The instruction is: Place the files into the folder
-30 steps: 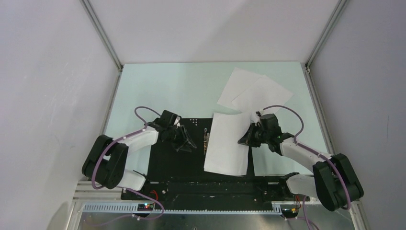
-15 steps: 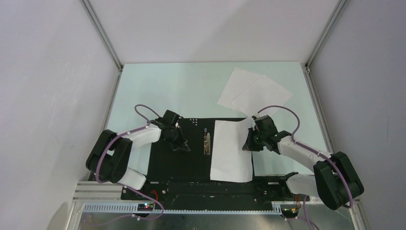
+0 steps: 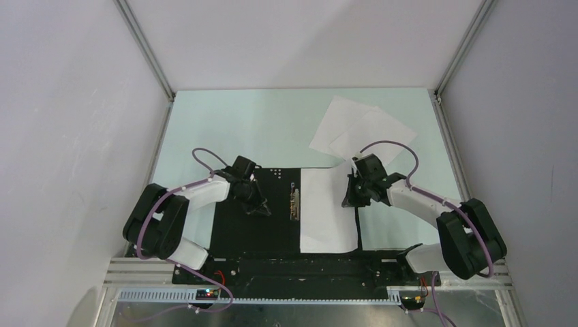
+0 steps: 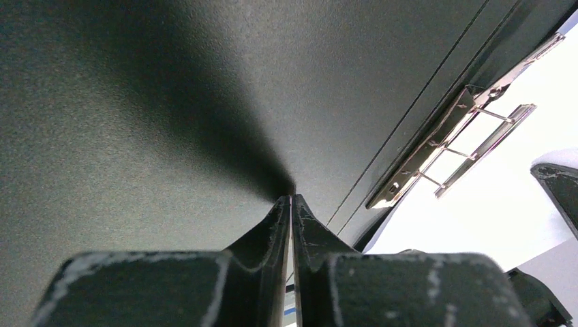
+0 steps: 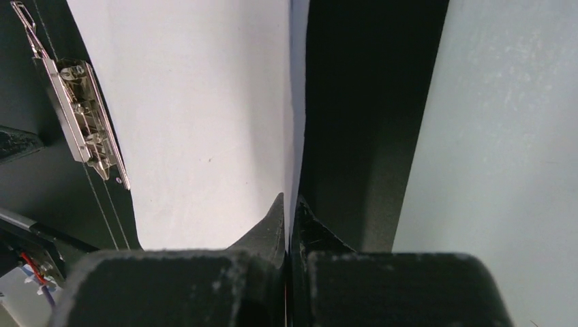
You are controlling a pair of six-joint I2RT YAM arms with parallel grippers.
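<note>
Right claw (image 5: 290, 203) clamping sheet (image 3: 327, 211) by edge farthest from clip (image 3: 294, 203), squaring it on folder (image 3: 238, 231) right of clip. Left claw (image 4: 292, 201), jaws together, pressing panel left of clip, likely steadying folder. Two other sheets (image 3: 361, 129) lying beyond clip, outside folder.

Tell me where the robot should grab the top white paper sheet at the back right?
Probably its near right edge, coming low from the right arm's side: the thin white paper sheet lies flat on the pale green table, so only an edge can be pinched.
</note>
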